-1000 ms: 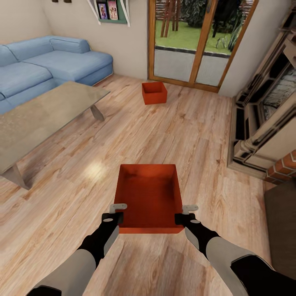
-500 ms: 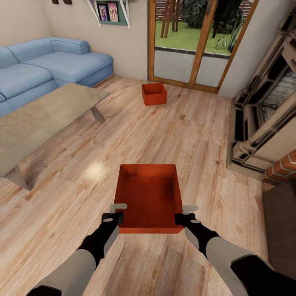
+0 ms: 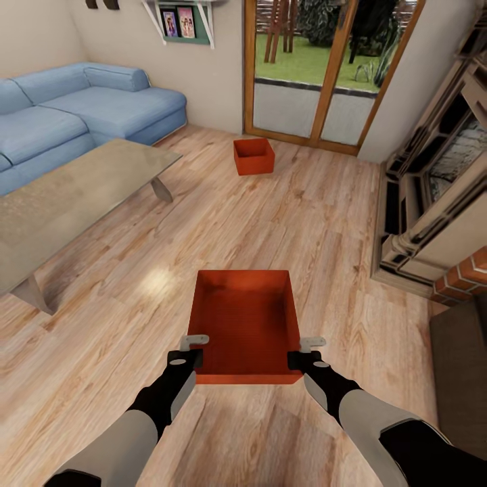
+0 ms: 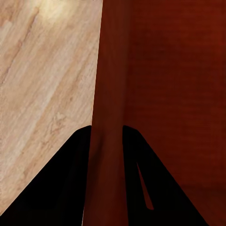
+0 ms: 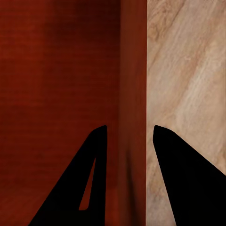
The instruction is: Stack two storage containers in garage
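Observation:
One red-orange storage container (image 3: pixel 245 325) hangs just above the wood plank floor of the living room, right in front of me. My left gripper (image 3: pixel 196 348) is shut on its left wall near the near corner, and my right gripper (image 3: pixel 304 352) is shut on its right wall. In the left wrist view the black fingers (image 4: pixel 70 179) straddle the red wall (image 4: pixel 110 94); the right wrist view shows the same on the other wall (image 5: pixel 133 70). The other storage container (image 3: pixel 253 155) sits on the floor by the glass doors. The garage is out of view.
A glass-topped coffee table (image 3: pixel 67 196) stands at the left, with a blue sofa (image 3: pixel 81 108) behind it. Wood-framed glass doors (image 3: pixel 318 67) fill the far wall. A fireplace surround (image 3: pixel 433 203) lines the right side, with a dark rug (image 3: pixel 467 365) below it.
The whole picture has shifted a little: the room's things sit slightly lower, so the camera has moved. The held container and both grippers keep the same place before me.

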